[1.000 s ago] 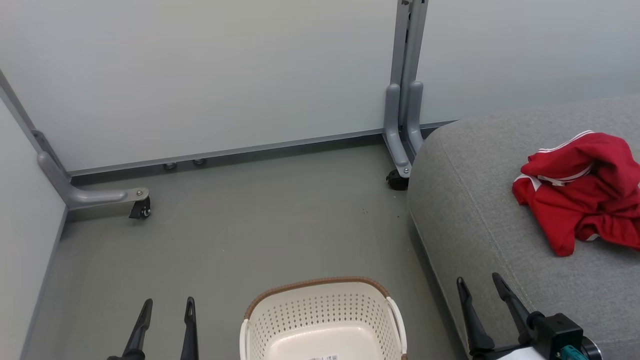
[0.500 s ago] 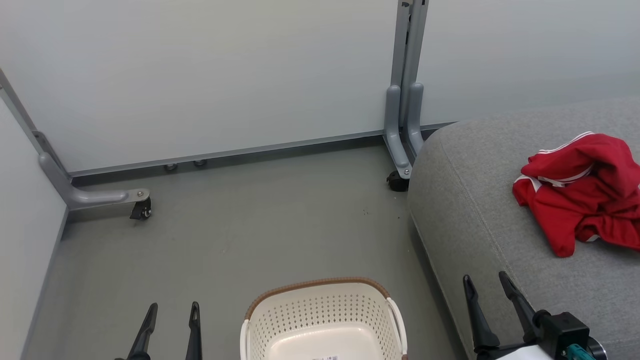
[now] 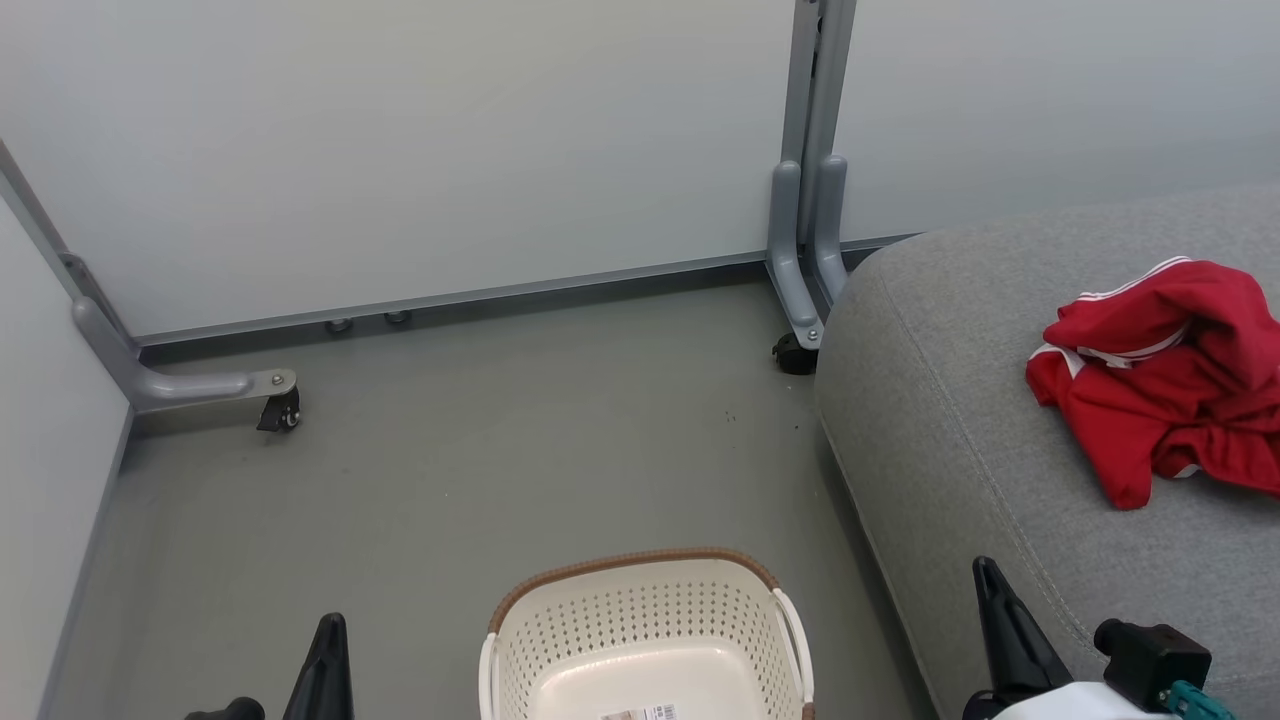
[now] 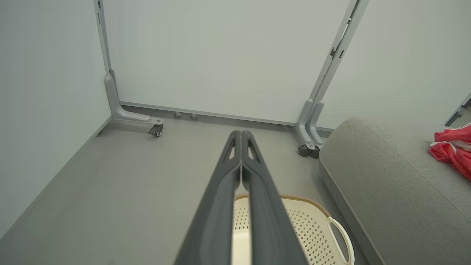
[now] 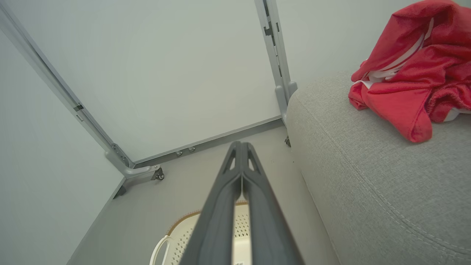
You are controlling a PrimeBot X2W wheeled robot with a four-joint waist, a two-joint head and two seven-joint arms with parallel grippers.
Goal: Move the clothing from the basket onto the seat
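Clothing, bright red soft sports garments with white stripe trim, crumpled in one heap on top of the large grey woven-fabric sofa seat, ahead and to the right of the right end effector, well apart from its tips. Right end effector clenched, two long dark fingers pressed flat together along their length, close beside the seat's left edge.

Small oval cream-white perforated plastic basket with brown woven-look rim and white side handles, standing on the grey floor between the two end effectors and lower than both: to the right of the left end effector, to the left of the right one. Bare cream bottom with a sticker label facing up. Near the seat's side, parted from it by a strip of floor.

Left end effector likewise clenched, dark fingers shut tight against each other, poised above the floor just left of the basket; basket rim showing under the fingers in the left wrist view.

Ahead of both end effectors, pale grey wall panels. Grey metal upright post with a black castor ahead of the right end effector, just beside the seat's far corner. Second grey metal foot ahead and to the left of the left end effector.
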